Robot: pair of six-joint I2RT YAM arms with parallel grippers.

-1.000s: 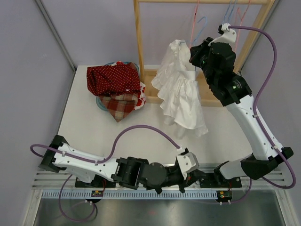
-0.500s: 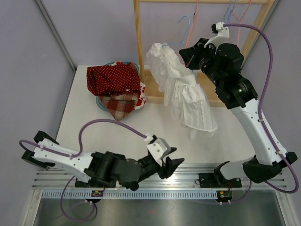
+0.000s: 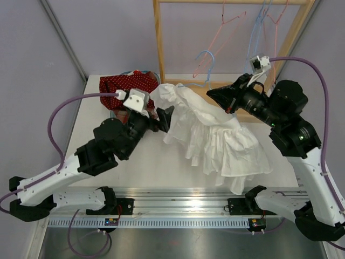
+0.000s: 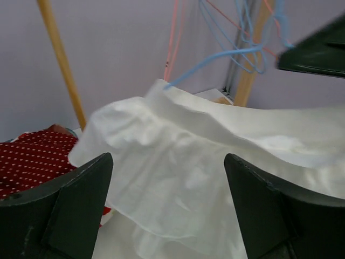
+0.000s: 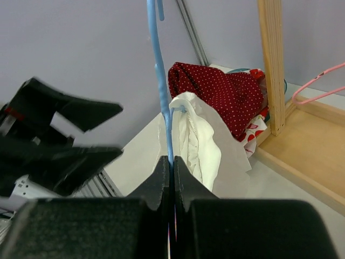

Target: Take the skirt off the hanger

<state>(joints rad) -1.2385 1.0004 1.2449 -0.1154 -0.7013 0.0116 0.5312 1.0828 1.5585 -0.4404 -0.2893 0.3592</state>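
Top external: my open left gripper (image 3: 164,116) just reached the white skirt (image 3: 215,137); right gripper (image 3: 211,93) pinches its blue hanger (image 5: 158,65), stripping next.

I find no word, number or brand mark I can read; the small stickers (image 3: 112,220) on the rail (image 3: 183,208) are too tiny.
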